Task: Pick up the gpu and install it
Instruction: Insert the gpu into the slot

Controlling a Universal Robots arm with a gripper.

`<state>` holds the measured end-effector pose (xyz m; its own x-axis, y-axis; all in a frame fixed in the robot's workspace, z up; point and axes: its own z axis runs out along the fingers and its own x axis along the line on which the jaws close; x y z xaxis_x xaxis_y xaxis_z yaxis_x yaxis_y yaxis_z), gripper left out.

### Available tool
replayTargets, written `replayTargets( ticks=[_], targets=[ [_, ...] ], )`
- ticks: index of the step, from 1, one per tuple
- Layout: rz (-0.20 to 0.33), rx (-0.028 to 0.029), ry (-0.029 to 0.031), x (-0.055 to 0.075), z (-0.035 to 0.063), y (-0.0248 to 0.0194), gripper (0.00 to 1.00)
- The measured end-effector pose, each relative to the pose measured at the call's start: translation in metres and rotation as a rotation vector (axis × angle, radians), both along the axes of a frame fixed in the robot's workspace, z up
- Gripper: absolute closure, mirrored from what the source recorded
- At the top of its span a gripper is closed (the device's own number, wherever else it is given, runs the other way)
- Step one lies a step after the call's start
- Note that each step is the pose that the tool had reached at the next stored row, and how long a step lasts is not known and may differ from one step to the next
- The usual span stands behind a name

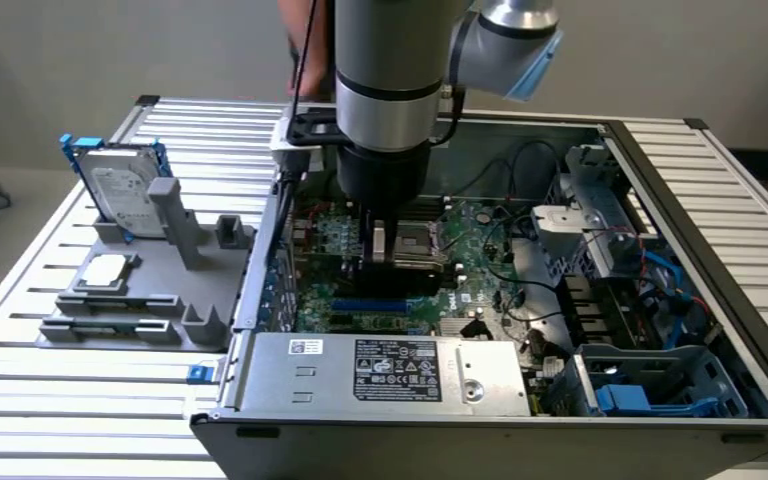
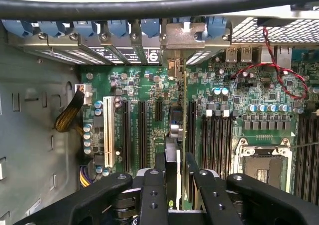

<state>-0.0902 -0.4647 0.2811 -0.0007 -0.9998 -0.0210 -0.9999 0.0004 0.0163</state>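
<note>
In the wrist view the gpu (image 2: pixel 175 135) stands edge-on above the green motherboard (image 2: pixel 149 85) inside the open computer case (image 1: pixel 651 170). Its silver end bracket (image 2: pixel 182 36) sits at the case's rear slot row, among the blue clips. My gripper (image 2: pixel 174 168) is shut on the card's upper edge, with one black finger (image 2: pixel 159 165) on each side. In the exterior view the arm reaches straight down into the case. The gripper (image 1: pixel 381 250) holds the dark card (image 1: pixel 404 278) low over the expansion slots.
A hard drive in a blue frame (image 1: pixel 124 190) stands in a grey parts holder (image 1: pixel 131 290) at the exterior view's left. The power supply (image 1: pixel 384 370) fills the case's near side. Red and black wires (image 2: pixel 279 75) and a CPU socket (image 2: pixel 261 165) lie beside the slots. A person's arm (image 1: pixel 301 40) shows behind.
</note>
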Motion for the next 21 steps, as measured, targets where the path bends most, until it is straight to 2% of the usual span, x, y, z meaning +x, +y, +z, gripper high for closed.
replayTargets(
  ticks=[21],
  targets=[
    [0.008,0.0018,0.0065,-0.001,-0.0137,-0.0010,0.74]
  ],
)
